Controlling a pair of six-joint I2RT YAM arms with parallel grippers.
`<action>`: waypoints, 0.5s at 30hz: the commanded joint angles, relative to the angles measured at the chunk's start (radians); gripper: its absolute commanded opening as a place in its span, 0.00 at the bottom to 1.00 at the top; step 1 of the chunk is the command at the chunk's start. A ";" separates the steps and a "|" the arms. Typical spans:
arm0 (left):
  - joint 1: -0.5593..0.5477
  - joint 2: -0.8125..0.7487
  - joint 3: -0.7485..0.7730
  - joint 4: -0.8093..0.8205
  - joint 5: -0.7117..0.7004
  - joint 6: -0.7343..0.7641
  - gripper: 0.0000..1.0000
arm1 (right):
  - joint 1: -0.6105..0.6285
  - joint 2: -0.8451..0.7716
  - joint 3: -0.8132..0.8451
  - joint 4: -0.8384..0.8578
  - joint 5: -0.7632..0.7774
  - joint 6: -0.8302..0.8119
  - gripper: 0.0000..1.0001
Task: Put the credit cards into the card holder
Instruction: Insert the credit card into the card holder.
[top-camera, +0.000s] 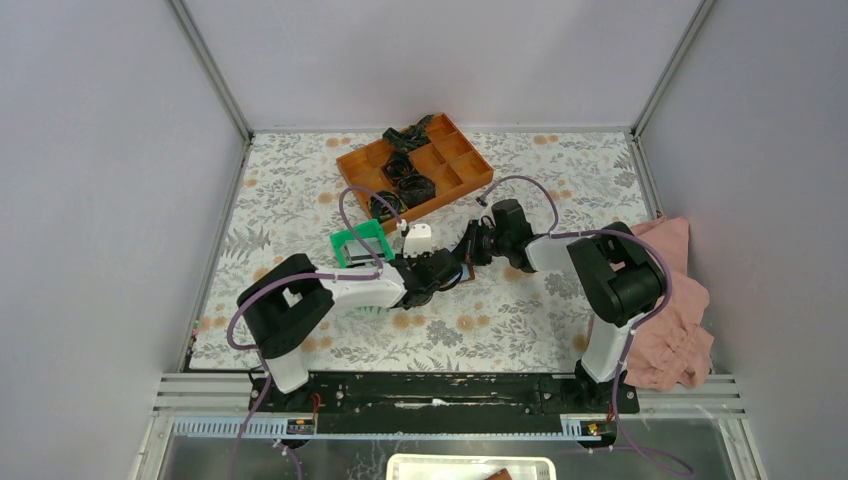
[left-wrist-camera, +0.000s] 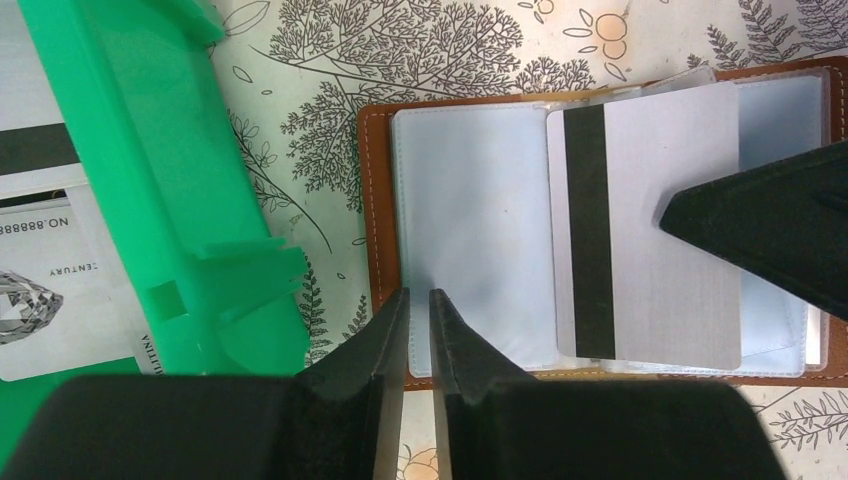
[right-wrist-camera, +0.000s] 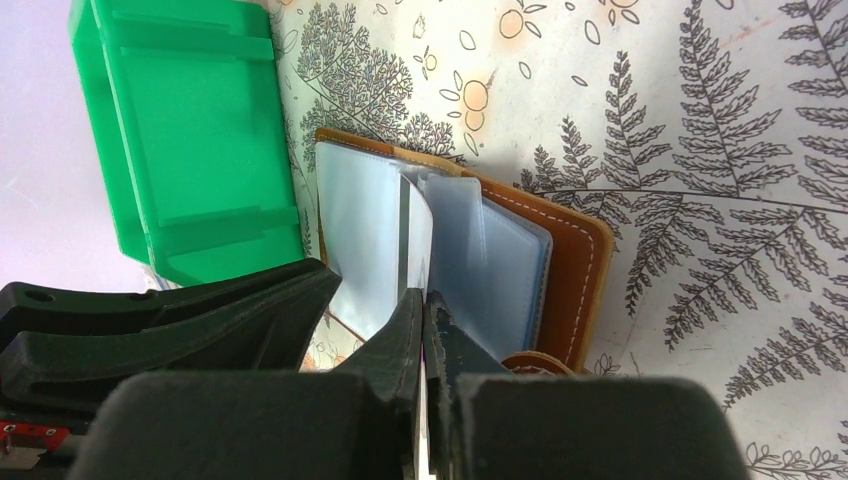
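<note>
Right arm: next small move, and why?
Probably the right gripper should ease the credit card a little deeper into the clear sleeve of the card holder. The card is clamped and seems to lie over the sleeve rather than fully in it. The left gripper appears pinched on a sleeve edge, steadying the holder.

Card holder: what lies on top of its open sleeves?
A silver credit card, magnetic stripe up, sits over one clear sleeve of the card holder, pinched by the right tool. The tool hides part of it; anything beneath the card is covered.
</note>
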 joint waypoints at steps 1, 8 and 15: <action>0.010 0.107 -0.093 -0.119 0.086 -0.003 0.18 | 0.010 -0.014 -0.017 -0.087 0.042 -0.043 0.00; 0.008 0.117 -0.110 -0.112 0.102 -0.003 0.14 | 0.011 0.020 -0.012 -0.072 0.009 -0.021 0.00; 0.002 0.135 -0.103 -0.109 0.115 0.012 0.11 | 0.016 0.043 -0.011 -0.038 -0.021 0.020 0.00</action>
